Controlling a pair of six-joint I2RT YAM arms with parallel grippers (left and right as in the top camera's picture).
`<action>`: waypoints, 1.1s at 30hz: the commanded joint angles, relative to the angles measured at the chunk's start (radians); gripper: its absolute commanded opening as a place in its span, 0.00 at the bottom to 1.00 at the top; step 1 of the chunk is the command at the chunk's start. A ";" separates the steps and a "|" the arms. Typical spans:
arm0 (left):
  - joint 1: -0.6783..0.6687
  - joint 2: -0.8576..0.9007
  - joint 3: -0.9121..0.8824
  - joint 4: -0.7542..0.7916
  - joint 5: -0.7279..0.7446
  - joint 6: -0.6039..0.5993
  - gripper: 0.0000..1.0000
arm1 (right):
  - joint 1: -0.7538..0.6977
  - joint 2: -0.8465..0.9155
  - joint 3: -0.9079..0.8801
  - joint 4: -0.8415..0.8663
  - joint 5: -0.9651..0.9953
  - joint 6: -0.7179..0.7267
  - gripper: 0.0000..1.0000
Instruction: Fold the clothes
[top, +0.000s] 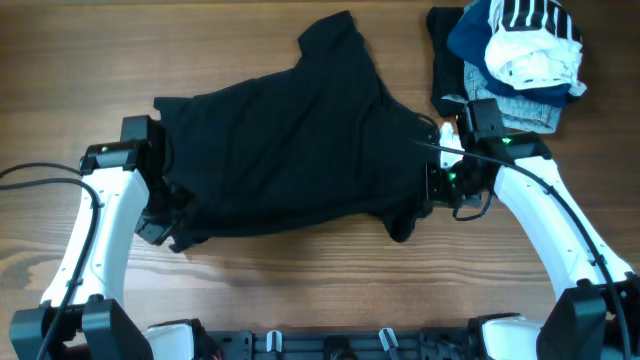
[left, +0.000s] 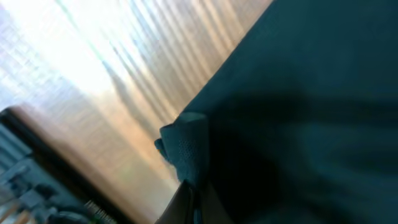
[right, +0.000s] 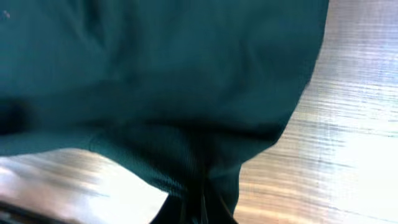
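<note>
Left gripper (left: 189, 199) and right gripper (right: 202, 199) each gripped the black shirt (top: 290, 150) edge; only overhead showed the clothes pile (top: 515, 60) beside that shirt.

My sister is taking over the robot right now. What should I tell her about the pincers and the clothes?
Left pincer: shut on the left edge of the shirt.
Right pincer: shut on its right edge.
Shirt: spread out and rumpled on the table, between both arms.
Pile: other clothes heaped at the far right.
Done: no neat fold shows yet.
Left: fold the shirt, then the pile.
</note>
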 joint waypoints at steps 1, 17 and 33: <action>0.001 -0.014 -0.001 0.076 -0.008 -0.024 0.04 | 0.006 -0.023 0.040 0.102 -0.016 -0.008 0.04; -0.003 0.006 -0.003 0.438 -0.042 0.043 0.04 | 0.006 0.084 0.043 0.516 0.011 -0.008 0.04; -0.002 0.247 -0.003 0.707 -0.038 0.190 0.75 | 0.006 0.192 0.161 0.571 0.007 -0.027 0.40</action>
